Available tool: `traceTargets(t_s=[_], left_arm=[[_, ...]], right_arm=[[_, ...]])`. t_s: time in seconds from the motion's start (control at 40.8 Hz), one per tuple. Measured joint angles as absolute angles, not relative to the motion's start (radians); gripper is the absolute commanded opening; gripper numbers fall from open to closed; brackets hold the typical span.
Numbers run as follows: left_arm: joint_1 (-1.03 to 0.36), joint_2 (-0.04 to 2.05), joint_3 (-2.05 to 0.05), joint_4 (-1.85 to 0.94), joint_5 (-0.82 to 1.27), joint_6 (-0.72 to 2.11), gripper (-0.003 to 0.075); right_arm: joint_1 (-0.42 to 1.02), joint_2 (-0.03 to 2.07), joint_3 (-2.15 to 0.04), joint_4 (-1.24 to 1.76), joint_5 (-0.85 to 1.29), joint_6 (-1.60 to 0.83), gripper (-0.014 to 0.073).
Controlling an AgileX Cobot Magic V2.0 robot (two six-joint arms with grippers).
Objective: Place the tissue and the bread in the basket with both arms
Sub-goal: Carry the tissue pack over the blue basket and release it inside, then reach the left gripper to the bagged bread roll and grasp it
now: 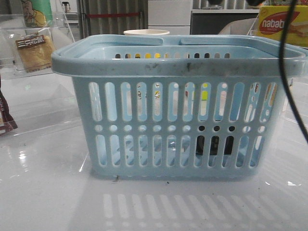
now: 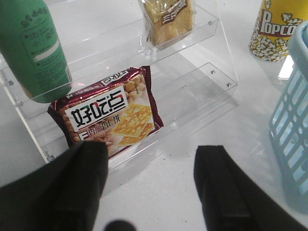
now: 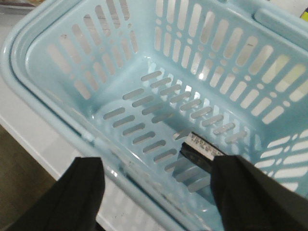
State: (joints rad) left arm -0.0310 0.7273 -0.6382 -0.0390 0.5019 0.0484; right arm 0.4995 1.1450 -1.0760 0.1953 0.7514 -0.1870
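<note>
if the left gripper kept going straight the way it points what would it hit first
Probably the red snack packet on the clear rack's lowest shelf. The open left gripper points at it; the bread sits on a higher shelf. Depth is unclear.

The basket (image 1: 178, 110) is light blue, its sides patterned with upright slots and a row of round holes. A small black tissue pack (image 3: 201, 150) with a white strip along one edge lies on its slotted floor. The bread (image 2: 168, 19) is golden-brown in a clear wrapper, with a dark brown label bearing white characters. The snack packet (image 2: 108, 118) is dark red-brown with a white panel of black characters and pictured yellow crackers. The bottle (image 2: 31, 48) is green; the popcorn cup (image 2: 274, 29) yellow with red lettering; the box (image 1: 281, 24) yellow and red. Both grippers' fingers (image 2: 86, 187) are black. The worktop (image 1: 48, 192) is glossy white.
</note>
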Motion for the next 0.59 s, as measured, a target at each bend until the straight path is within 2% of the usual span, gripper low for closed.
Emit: traceTargets(t_s=[0.245,0.588], left_arm=[[-0.031,0.834,-0.672,-0.039,0.494,0.048,0.0589],[-0.031,1.175,-0.937,-0.039,0.492,0.048,0.0583]], right_arm=[[0.5,0.976,-0.945,0.195,0.744,-0.189,0.057],[0.5,0.961,-0.932,0.195,0.744,-0.189,0.057]])
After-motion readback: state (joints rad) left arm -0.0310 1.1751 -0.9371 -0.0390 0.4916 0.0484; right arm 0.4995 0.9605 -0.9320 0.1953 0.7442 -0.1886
